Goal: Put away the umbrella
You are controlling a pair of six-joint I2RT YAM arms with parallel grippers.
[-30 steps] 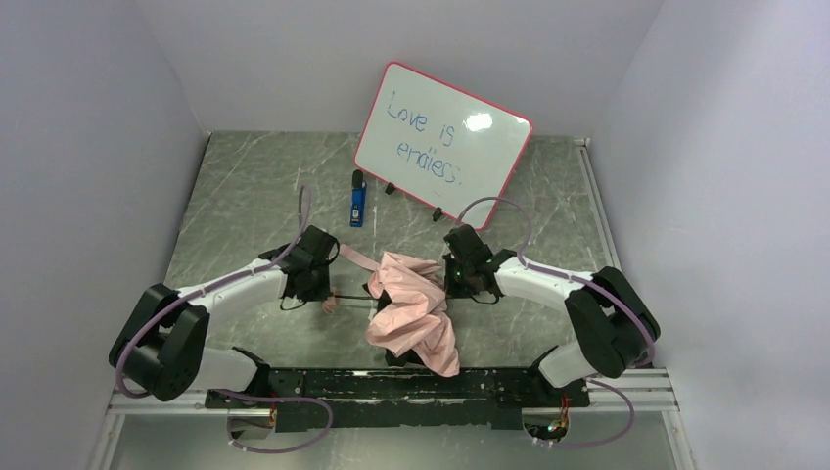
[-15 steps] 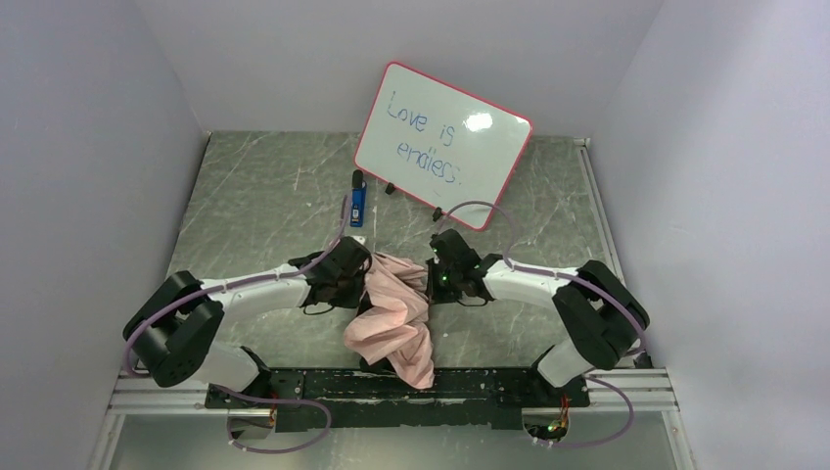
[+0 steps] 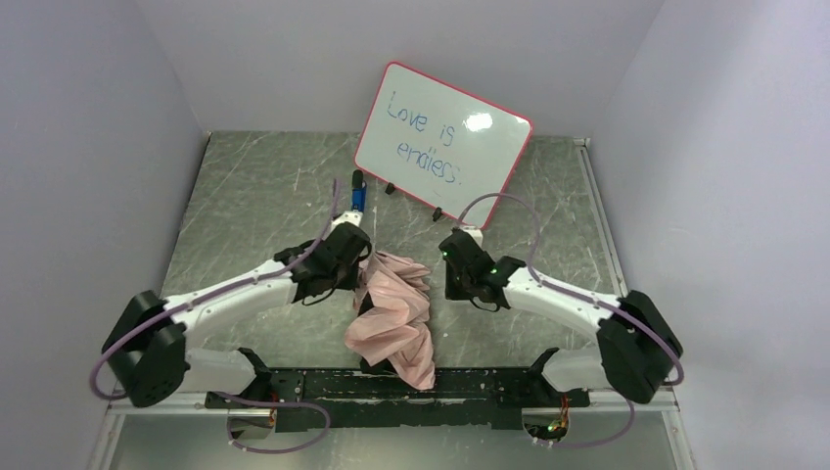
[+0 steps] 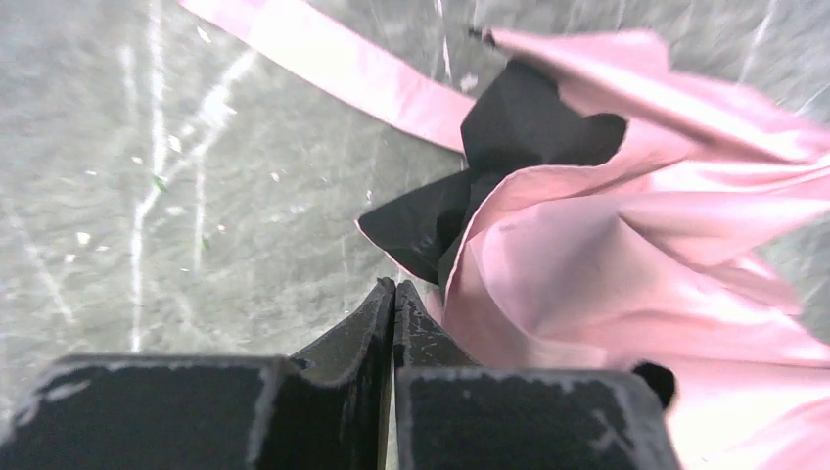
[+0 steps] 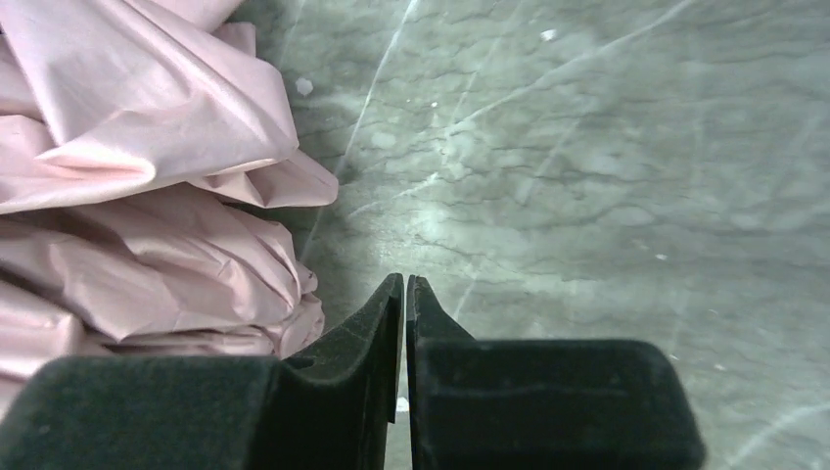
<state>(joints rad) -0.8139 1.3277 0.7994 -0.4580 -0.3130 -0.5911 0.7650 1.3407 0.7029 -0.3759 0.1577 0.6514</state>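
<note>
Crumpling hides umbrella (image 3: 393, 311) shaft; left gripper (image 4: 393, 294) overlaps blue marker (image 3: 357, 199).

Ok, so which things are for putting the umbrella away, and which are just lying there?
For the job: the crumpled pale pink fabric umbrella; the black left gripper and right gripper, both shut, either side of it.

Just lying about: the red-framed whiteboard with blue writing; the small blue marker-like stick in front of it.

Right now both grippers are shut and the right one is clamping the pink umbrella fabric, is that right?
Not quite: both are shut, but the right gripper clamps nothing. The right wrist view shows the umbrella fabric lying beside its fingers.
</note>
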